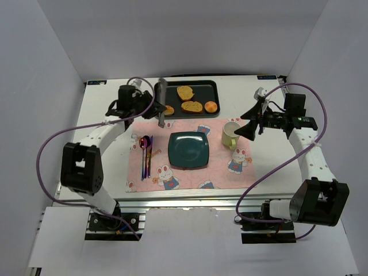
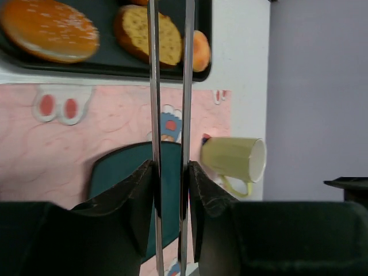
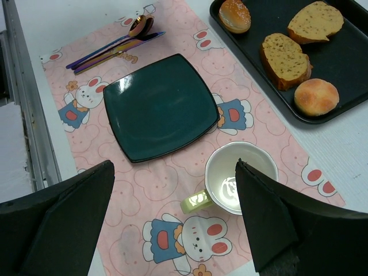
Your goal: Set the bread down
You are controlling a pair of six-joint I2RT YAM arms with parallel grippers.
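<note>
- The white table (image 1: 103, 121) carries a pink bunny-print placemat (image 1: 138, 175) along its near middle.
- The black tray (image 3: 345, 63) lies just beyond the placemat's far edge. It holds the bread (image 3: 284, 57) and two round buns (image 3: 316, 96).
- A dark teal square plate (image 3: 161, 106) sits in the middle of the placemat, well apart from the bread.
- The right gripper (image 3: 174, 172) hangs over the mug's side of the placemat, its jaws spread wide with nothing between them.
- The left gripper (image 2: 171, 178) is clamped on a pair of metal tongs (image 1: 161, 103), its fingers (image 2: 138, 195) pressed against both arms. The tongs reach over the tray's left end.
- A pale yellow-green mug (image 3: 236, 178) stands upright to the right of the plate, its glossy white inside showing.
- The bread is two flat, irregular slices with speckled golden crumb and brown crust. They lie one behind the other between the buns, their edges touching.
- Iridescent cutlery (image 3: 112, 49) lies left of the plate.
</note>
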